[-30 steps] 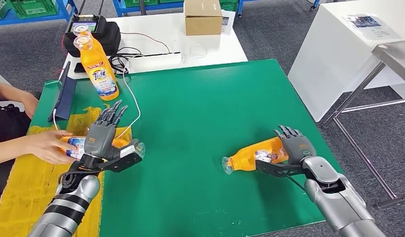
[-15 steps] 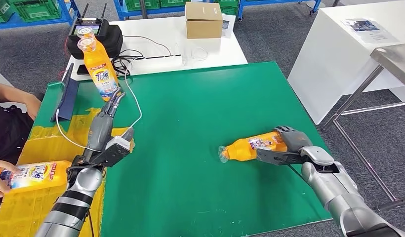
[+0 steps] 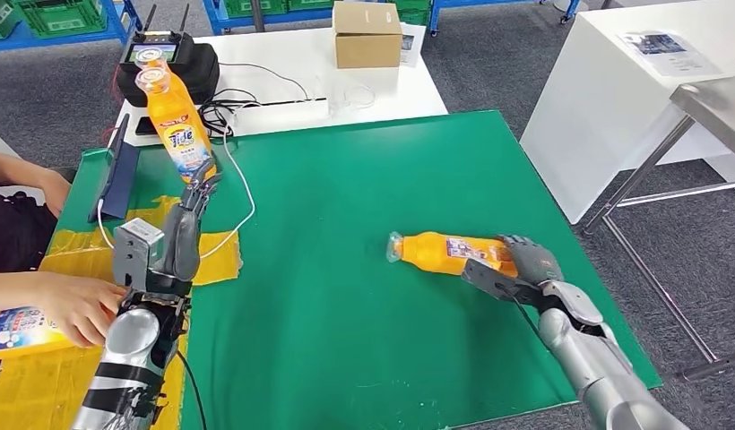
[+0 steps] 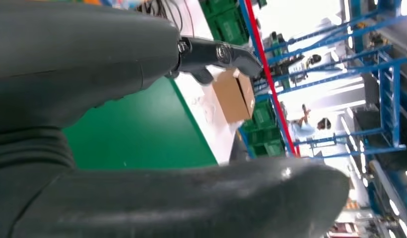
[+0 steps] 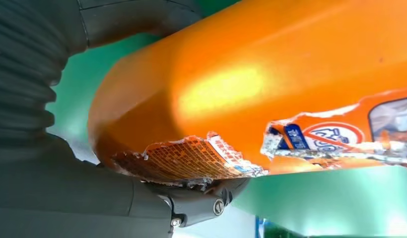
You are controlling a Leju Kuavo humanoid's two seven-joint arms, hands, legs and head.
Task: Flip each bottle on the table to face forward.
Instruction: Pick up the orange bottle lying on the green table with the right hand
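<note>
An orange bottle point(image 3: 440, 252) lies on its side on the green table point(image 3: 346, 197), cap end pointing left. My right hand point(image 3: 528, 261) grips its base end; in the right wrist view the bottle point(image 5: 271, 74) sits between my thumb and fingers point(image 5: 196, 201). A second orange bottle point(image 3: 177, 123) stands upright at the table's back left. My left hand point(image 3: 183, 226) hovers just in front of it, fingers stretched out and holding nothing. A third bottle point(image 3: 14, 328) lies on the yellow mat point(image 3: 59, 376) under a person's hand point(image 3: 74, 305).
A white cable point(image 3: 243, 193) runs across the table's back left corner beside a dark tablet point(image 3: 118, 170). Behind stands a white table point(image 3: 283, 90) with a cardboard box point(image 3: 367, 33) and a black controller case point(image 3: 167, 61). Another white table point(image 3: 633, 81) stands to the right.
My right hand has swung the lying bottle so its cap end sits farther back and left. My left wrist has rolled over. The person has pulled the third bottle left along the mat.
</note>
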